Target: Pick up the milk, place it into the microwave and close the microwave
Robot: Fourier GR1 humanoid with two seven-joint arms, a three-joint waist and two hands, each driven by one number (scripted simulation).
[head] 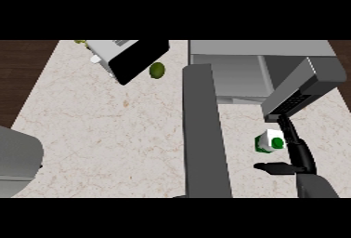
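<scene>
The right hand (296, 153) reaches up from the lower right, fingers straight, thumb spread leftward.

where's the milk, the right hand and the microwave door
milk (269, 141): head view, on the carton's green-and-white top face
right hand (299, 149): head view, on the black palm beside the carton
microwave door (204, 130): head view, on the open grey door panel
</scene>
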